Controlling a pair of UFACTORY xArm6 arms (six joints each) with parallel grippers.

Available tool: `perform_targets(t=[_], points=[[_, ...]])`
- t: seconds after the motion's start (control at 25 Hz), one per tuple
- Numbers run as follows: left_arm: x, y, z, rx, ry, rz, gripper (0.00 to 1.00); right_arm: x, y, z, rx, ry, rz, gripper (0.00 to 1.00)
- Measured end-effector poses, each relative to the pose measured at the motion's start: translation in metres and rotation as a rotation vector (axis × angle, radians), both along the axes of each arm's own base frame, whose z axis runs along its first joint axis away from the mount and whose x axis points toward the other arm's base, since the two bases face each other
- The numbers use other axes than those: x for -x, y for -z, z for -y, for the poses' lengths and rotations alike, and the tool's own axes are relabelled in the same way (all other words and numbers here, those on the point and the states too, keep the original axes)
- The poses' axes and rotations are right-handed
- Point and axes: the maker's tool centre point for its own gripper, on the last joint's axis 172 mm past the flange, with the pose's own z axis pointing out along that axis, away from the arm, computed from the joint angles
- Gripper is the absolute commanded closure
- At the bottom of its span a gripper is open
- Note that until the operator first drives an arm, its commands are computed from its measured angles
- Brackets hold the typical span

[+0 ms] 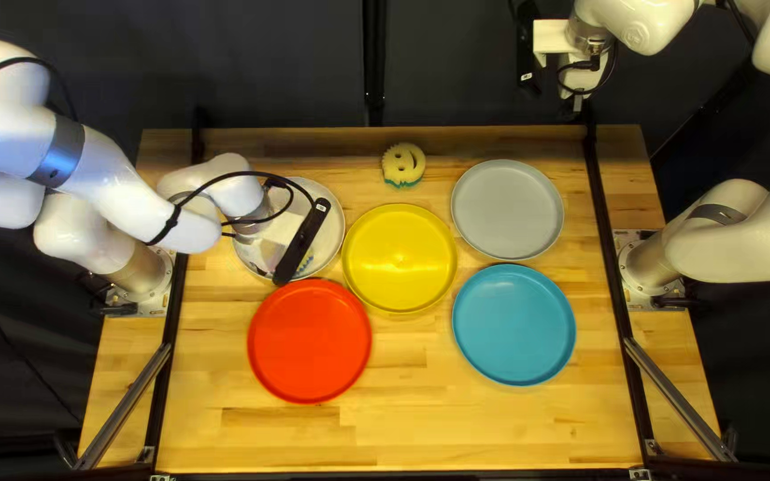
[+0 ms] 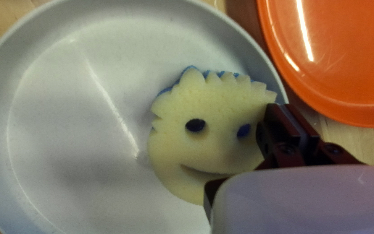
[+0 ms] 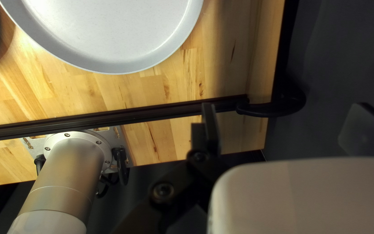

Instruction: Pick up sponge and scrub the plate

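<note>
My left gripper [image 1: 273, 253] is low over the white plate [image 1: 331, 194], partly hiding it and the sponge there. In the left wrist view a yellow, blue-backed smiley sponge [image 2: 204, 104] lies on the white plate [image 2: 66, 143], near its rim; my left gripper [image 2: 285, 108] is shut on the sponge's edge, the fingers nearly together. At the top right of the top left view, my right gripper [image 1: 577, 104] is raised away from the plates. In the right wrist view the right gripper [image 3: 284, 125] stands open, with nothing held.
A second smiley sponge [image 1: 404, 165] sits near the table's far edge. Yellow [image 1: 400, 258], red [image 1: 310, 340], grey [image 1: 507, 209] and blue [image 1: 514, 324] plates lie nearby. The red plate [image 2: 338, 56] adjoins the white one. A dark rail [image 3: 152, 116] runs beneath my raised right gripper.
</note>
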Motion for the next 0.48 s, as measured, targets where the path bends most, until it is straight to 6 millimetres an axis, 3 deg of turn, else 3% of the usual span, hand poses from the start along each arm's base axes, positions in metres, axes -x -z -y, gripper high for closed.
perform_targets(t=[0.48], points=[[0.053, 0.002, -0.067, 0.032, -0.027, -0.026, 1.0, 0.0, 0.0, 0.0, 0.0, 0.0, 0.0, 0.0]])
